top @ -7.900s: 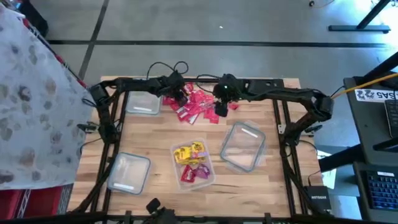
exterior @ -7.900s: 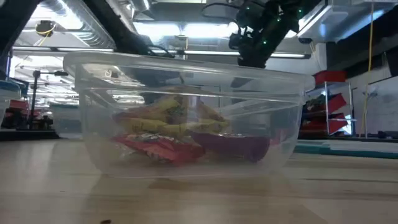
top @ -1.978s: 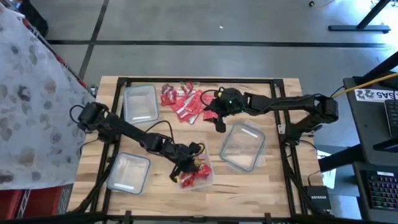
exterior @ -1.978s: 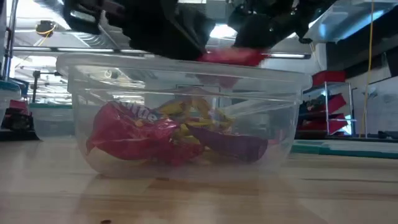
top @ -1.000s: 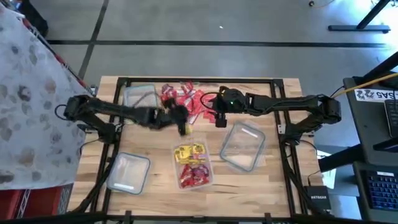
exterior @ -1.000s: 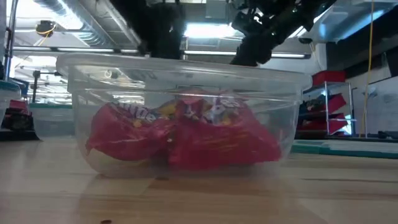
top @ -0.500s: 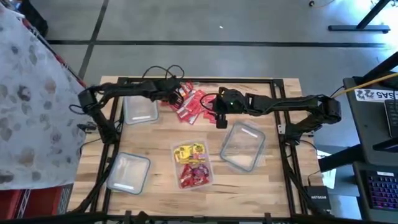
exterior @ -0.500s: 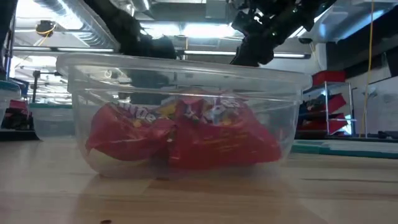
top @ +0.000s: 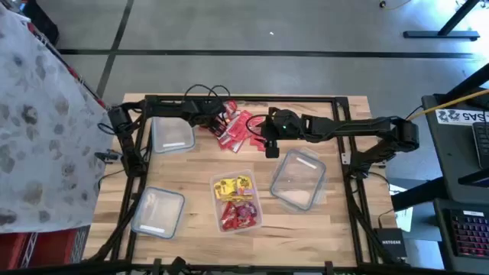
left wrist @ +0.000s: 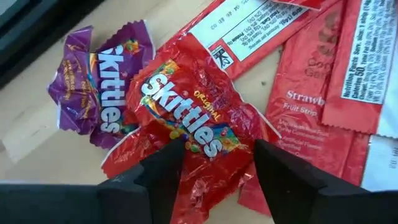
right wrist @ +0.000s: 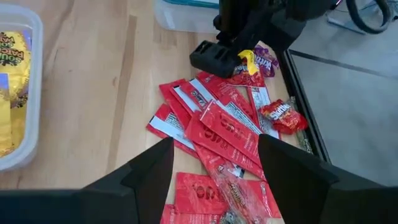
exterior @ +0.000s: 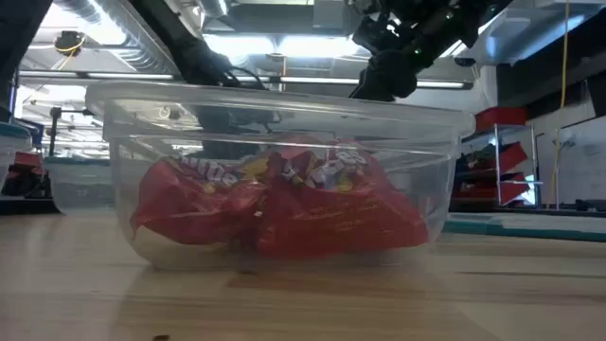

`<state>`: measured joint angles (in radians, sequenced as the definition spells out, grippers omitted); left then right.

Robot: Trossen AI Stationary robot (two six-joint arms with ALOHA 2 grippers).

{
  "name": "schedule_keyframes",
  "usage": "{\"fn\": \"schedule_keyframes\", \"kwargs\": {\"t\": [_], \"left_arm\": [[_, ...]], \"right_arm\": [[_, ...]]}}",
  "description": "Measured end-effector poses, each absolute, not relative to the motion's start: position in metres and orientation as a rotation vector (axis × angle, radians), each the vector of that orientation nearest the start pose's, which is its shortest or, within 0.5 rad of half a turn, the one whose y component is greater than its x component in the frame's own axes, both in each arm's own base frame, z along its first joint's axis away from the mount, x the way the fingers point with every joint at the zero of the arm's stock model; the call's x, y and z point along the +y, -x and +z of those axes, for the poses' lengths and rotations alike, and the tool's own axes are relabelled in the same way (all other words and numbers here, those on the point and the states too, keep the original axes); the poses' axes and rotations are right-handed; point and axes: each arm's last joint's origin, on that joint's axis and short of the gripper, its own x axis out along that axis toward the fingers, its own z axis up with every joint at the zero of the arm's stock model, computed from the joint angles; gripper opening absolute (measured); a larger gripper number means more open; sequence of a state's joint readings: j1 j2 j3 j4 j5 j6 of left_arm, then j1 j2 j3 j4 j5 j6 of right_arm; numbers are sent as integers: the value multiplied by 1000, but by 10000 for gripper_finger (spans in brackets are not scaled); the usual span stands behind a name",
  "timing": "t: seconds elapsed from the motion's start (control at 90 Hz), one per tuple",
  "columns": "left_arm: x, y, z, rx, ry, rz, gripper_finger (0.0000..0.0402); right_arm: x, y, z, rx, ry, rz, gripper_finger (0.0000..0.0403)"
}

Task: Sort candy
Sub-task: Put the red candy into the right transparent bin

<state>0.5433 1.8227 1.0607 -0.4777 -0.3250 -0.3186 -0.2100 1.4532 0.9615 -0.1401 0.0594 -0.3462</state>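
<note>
Left hand [top: 216, 117] low over the loose pile of small red wrapped candy packets [top: 235, 128] at the far side of the wooden counter [top: 191, 172]. Fingers spread apart, holding nothing; a red Skittles packet [left wrist: 186, 127] lies directly between the fingertips, a purple packet [left wrist: 102, 84] just beside it. Right hand [top: 270, 147] hovers at the pile's other edge, fingers parted, nothing held; red packets [right wrist: 221, 134] lie just ahead. Clear rectangular plastic tub [top: 258, 218] nearer the front edge, well apart from both hands, holds yellow and red packets [exterior: 284, 204].
</note>
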Motion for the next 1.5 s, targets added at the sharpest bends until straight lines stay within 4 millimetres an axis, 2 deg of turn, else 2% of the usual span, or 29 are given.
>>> {"fn": "schedule_keyframes", "kwargs": {"t": [0.144, 0.356, 0.489, 0.633, 0.744, 0.867, 0.978, 1.111, 1.356, 1.5], "left_arm": [[176, -285, 144, 1146, 397, 924, 135], [165, -297, 149, 1154, 338, 840, 16], [159, -309, 162, 1133, 256, 813, 4], [148, -321, 186, 1057, 213, 778, 0], [139, -328, 202, 1020, 187, 746, 0], [140, -327, 204, 997, 236, 779, 2], [153, -318, 195, 1021, 262, 821, 21], [169, -309, 180, 1067, 295, 860, 66], [188, -309, 151, 1124, 343, 812, 159], [187, -310, 143, 1159, 334, 798, 168]], "right_arm": [[-66, -304, 245, 676, 284, -147, 222], [-66, -303, 245, 682, 283, -146, 222], [-66, -303, 244, 692, 282, -144, 222], [-66, -301, 242, 715, 274, -141, 222], [-66, -301, 242, 722, 264, -143, 222], [-66, -302, 242, 710, 260, -147, 222], [-66, -302, 243, 708, 259, -148, 222], [-66, -302, 243, 709, 258, -148, 222], [-66, -302, 243, 708, 258, -148, 222], [-66, -302, 242, 710, 258, -147, 222]]}}
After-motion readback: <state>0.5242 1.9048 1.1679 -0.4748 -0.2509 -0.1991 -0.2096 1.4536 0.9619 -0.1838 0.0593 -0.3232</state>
